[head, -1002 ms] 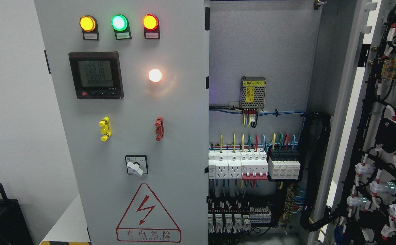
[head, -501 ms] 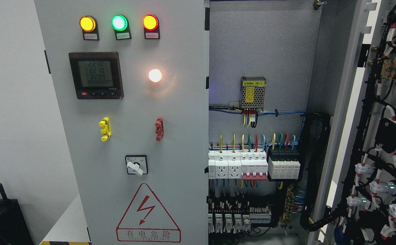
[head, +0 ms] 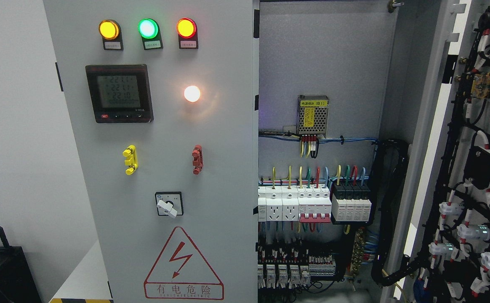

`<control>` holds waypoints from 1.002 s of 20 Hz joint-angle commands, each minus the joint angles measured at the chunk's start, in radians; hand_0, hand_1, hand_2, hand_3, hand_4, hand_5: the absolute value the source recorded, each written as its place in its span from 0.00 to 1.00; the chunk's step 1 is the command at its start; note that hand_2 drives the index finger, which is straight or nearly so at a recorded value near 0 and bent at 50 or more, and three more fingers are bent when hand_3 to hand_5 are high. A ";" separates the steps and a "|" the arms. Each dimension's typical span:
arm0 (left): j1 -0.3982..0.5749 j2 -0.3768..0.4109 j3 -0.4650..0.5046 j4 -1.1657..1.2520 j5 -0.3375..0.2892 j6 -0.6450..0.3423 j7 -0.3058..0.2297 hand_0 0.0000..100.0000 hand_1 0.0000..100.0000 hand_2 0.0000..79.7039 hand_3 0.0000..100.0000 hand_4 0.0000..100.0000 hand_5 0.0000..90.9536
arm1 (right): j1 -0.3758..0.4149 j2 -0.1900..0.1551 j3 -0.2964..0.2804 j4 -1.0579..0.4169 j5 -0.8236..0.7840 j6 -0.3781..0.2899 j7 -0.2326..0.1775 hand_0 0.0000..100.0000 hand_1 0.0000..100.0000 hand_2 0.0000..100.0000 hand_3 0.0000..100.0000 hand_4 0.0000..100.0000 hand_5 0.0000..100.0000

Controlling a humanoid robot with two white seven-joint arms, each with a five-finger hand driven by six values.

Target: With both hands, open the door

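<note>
One flat grey metal door (head: 161, 168) stands closed.

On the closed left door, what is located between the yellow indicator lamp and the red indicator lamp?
In the head view, a lit green indicator lamp sits between the yellow lamp and the red lamp on the closed left door.

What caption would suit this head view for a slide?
Electrical cabinet with its right door swung open, wiring exposed; left door closed, no robot hands in view.
</note>
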 commanded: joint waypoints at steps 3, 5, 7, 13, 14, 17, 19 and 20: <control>0.139 0.009 0.001 0.254 -0.076 -0.124 -0.003 0.00 0.00 0.00 0.00 0.04 0.00 | 0.003 -0.008 -0.001 -0.066 0.001 0.000 -0.004 0.00 0.00 0.00 0.00 0.00 0.00; 0.142 -0.019 0.004 0.331 -0.076 -0.134 -0.003 0.00 0.00 0.00 0.00 0.04 0.00 | 0.009 -0.010 -0.001 -0.103 0.001 0.000 -0.003 0.00 0.00 0.00 0.00 0.00 0.00; 0.142 -0.051 0.004 0.420 -0.076 -0.153 -0.003 0.00 0.00 0.00 0.00 0.04 0.00 | 0.017 -0.010 0.000 -0.134 0.001 0.000 -0.003 0.00 0.00 0.00 0.00 0.00 0.00; 0.142 -0.164 0.001 0.705 -0.079 -0.241 -0.004 0.00 0.00 0.00 0.00 0.04 0.00 | 0.083 -0.039 0.000 -0.324 0.001 0.001 -0.004 0.00 0.00 0.00 0.00 0.00 0.00; 0.142 -0.181 0.002 0.745 -0.079 -0.244 -0.004 0.00 0.00 0.00 0.00 0.04 0.00 | 0.083 -0.039 0.000 -0.333 0.003 0.001 -0.004 0.00 0.00 0.00 0.00 0.00 0.00; 0.137 -0.250 0.004 0.897 -0.079 -0.262 -0.004 0.00 0.00 0.00 0.00 0.04 0.00 | 0.085 -0.041 -0.001 -0.348 0.001 0.000 -0.004 0.00 0.00 0.00 0.00 0.00 0.00; 0.136 -0.293 0.004 1.007 -0.079 -0.302 -0.004 0.00 0.00 0.00 0.00 0.04 0.00 | 0.085 -0.036 -0.001 -0.349 0.001 0.000 -0.004 0.00 0.00 0.00 0.00 0.00 0.00; 0.134 -0.318 0.004 1.062 -0.079 -0.322 -0.004 0.00 0.00 0.00 0.00 0.04 0.00 | 0.085 -0.037 -0.001 -0.349 0.001 0.000 -0.003 0.00 0.00 0.00 0.00 0.00 0.00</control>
